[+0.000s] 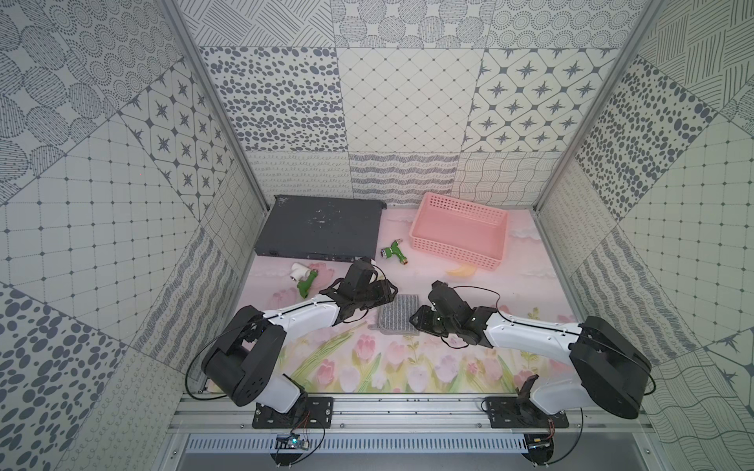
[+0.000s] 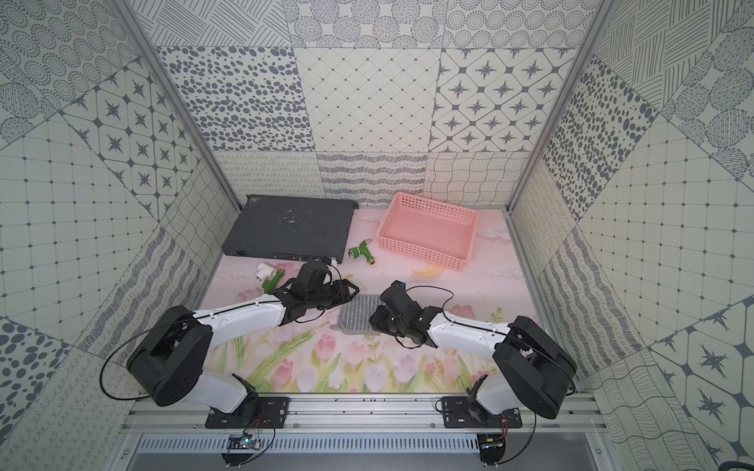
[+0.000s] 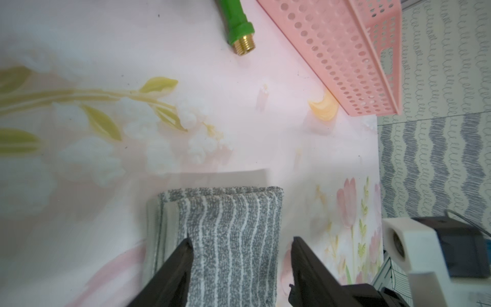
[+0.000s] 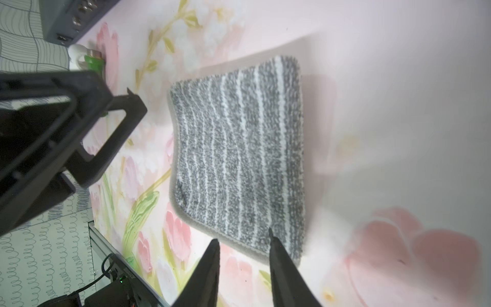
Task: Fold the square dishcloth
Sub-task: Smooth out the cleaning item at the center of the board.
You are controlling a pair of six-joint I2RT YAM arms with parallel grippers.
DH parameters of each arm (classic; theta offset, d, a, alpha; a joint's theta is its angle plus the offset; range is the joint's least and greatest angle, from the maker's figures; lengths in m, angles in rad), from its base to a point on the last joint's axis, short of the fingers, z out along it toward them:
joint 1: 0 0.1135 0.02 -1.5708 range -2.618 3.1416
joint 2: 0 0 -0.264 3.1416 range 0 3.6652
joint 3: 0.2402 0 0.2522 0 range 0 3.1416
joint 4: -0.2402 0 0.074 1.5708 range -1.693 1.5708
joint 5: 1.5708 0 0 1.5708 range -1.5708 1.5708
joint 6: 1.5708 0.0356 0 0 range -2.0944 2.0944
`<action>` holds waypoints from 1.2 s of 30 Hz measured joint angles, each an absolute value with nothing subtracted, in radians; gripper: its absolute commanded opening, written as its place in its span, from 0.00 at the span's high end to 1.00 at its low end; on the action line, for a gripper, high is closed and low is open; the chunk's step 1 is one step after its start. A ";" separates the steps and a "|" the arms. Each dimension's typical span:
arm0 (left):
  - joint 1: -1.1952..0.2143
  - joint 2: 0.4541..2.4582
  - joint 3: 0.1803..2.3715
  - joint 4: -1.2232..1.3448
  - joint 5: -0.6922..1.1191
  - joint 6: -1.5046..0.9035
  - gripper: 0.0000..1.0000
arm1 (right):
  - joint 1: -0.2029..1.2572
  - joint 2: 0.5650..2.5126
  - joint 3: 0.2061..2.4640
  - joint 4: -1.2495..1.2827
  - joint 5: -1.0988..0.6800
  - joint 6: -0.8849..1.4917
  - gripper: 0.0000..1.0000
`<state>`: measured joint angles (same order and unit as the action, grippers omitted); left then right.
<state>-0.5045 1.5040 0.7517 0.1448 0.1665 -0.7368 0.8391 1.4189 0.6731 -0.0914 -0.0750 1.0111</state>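
- Patterned grey-and-white panels close in a tabletop covered by a pink floral mat. The square dishcloth lies on it mid-table, between the two arms. It is well apart from the pink basket and the dark flat case at the back.
- The cloth looks doubled over. The left wrist view shows stacked layers at its far edge, with the plain hem peeking out along one side. I judge the fold to be laid down, so the step in hand is straightening the folded cloth.
- The left gripper has its jaws spread wide and straddles the striped cloth. One fingertip sits where the pile meets the hem. The other is over the mat just beside the opposite edge. Whether either tip presses on the fabric I cannot tell.
- The right gripper has its jaws parted only narrowly, at a hemmed corner. One fingertip is over the striped pile and the other over the mat just outside the hem. The cloth lies flat there, and nothing looks pinched.
- Once this is done, both grippers should rise straight up before swinging outward. The fuzzy pile could catch on a fingertip, and a sideways drag would skew the top layer off the lower one.
- If a second fold is wanted, the exposed hem side is probably the easier edge to grip.
- The green hose fitting lies near the basket, clear of both arms.
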 measured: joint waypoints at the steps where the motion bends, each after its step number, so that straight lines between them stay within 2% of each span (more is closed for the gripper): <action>1: -0.505 1.484 0.744 0.143 0.166 -0.738 0.36 | 0.831 1.416 0.677 -0.095 -0.072 1.005 0.67; 6: -0.505 1.412 0.707 0.142 0.168 -0.743 0.44 | 0.786 1.426 0.722 -0.128 -0.058 0.956 0.76; 10: -0.505 1.390 0.660 0.146 0.195 -0.758 0.54 | 0.747 1.480 0.796 -0.131 -0.062 0.920 0.80; 14: -0.505 1.387 0.607 0.153 0.231 -0.771 0.59 | 0.723 1.554 0.854 -0.131 -0.075 0.892 0.82; 31: -0.509 1.462 0.500 0.242 0.299 -0.802 0.65 | 0.662 1.747 0.918 -0.130 -0.104 0.856 0.84; 33: -0.509 1.475 0.496 0.265 0.304 -0.807 0.64 | 0.657 1.747 0.918 -0.130 -0.106 0.854 0.82; 36: -0.509 1.481 0.493 0.290 0.315 -0.815 0.55 | 0.651 1.745 0.918 -0.130 -0.108 0.842 0.76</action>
